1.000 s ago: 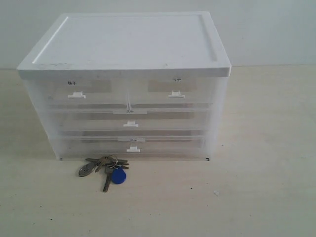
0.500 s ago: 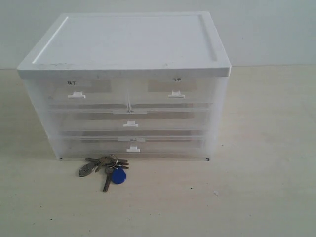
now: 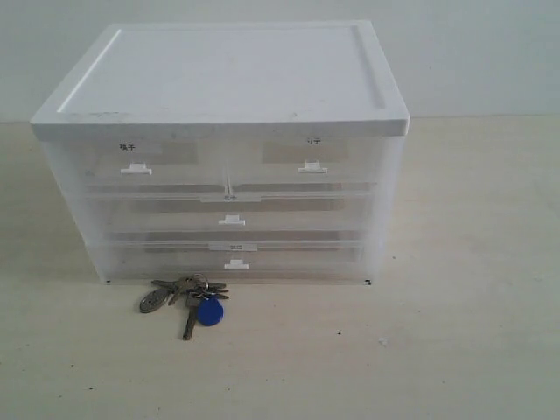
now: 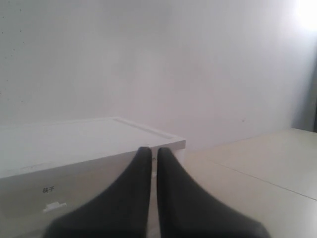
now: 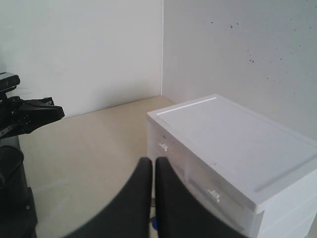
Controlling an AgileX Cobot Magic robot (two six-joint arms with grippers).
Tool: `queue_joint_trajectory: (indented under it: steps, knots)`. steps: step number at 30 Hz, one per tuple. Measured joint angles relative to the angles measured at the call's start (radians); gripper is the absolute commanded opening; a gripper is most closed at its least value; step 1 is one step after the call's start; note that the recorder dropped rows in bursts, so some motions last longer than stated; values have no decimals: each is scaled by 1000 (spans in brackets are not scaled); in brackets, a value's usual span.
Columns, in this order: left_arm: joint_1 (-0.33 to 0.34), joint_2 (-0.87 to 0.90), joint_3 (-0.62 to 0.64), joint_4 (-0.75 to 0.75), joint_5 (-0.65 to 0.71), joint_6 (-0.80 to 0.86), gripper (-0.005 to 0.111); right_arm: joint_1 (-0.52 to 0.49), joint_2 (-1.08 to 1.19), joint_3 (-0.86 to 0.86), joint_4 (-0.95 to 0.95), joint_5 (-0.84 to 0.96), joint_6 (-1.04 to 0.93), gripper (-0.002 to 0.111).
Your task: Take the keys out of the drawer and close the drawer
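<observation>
1. Keys (image 3: 191, 297) are out, lying on the table (image 3: 455, 332) at 6 o'clock of the cabinet (image 3: 227, 79).
2. Drawer (image 3: 306, 157), at 1 o'clock on the cabinet face, looks flush, so closed.
3. Left gripper (image 4: 154, 151) and right gripper (image 5: 153, 161): fingers pressed together, holding nothing. Task looks done.

Keys and drawer: bunch lying outside, drawer shut.
The keys (image 3: 188, 297), several silver and brown metal blades on one ring with a round blue plastic tag, lie flat and fanned out on the table (image 3: 455, 332), just in front of the cabinet (image 3: 223, 79) and left of its middle; the tag lies on the side away from the cabinet. The drawer (image 3: 306, 162), the top row's right half-width unit, is translucent, with a small white tab handle under a faint label, and sits pushed in, its front level with its neighbour.
</observation>
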Motion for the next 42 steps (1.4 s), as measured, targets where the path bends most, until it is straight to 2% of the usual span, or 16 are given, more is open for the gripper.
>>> queue_joint_trajectory:
  steps: [2,4,7,9,12,13,15,17,19,20,21,27,34,36,42]
  knots:
    - [0,0,0,-92,8,100,5,0,0,0,0,0,0,0]
    - [0,0,4,-299,45,322,5,0,0,0,0,0,0,0]
    - [0,0,11,-746,150,781,5,0,0,0,0,0,0,0]
    - [0,0,11,-1115,239,1185,5,0,0,0,0,0,0,0]
    - [0,0,30,-1545,305,1720,5,0,0,0,0,0,0,0]
    - [0,0,39,-1649,310,1837,5,0,0,0,0,0,0,0]
    - [0,0,65,-1752,304,2014,5,0,0,0,0,0,0,0]
    - [21,0,94,-1768,281,2037,5,0,0,0,0,0,0,0]
    - [65,0,126,-1745,260,1985,5,0,0,0,0,0,0,0]
    - [96,0,137,-1732,257,1953,5,0,0,0,0,0,0,0]
    - [168,0,151,-1710,255,1883,5,0,0,0,0,0,0,0]
    - [382,0,153,-1690,253,1821,5,0,0,0,0,0,0,0]
    - [575,0,153,-1659,255,1728,5,0,0,0,0,0,0,0]
    - [609,0,153,-1651,267,1710,5,0,0,0,0,0,0,0]
    - [612,0,153,-1649,380,1719,5,0,0,0,0,2,0,0]
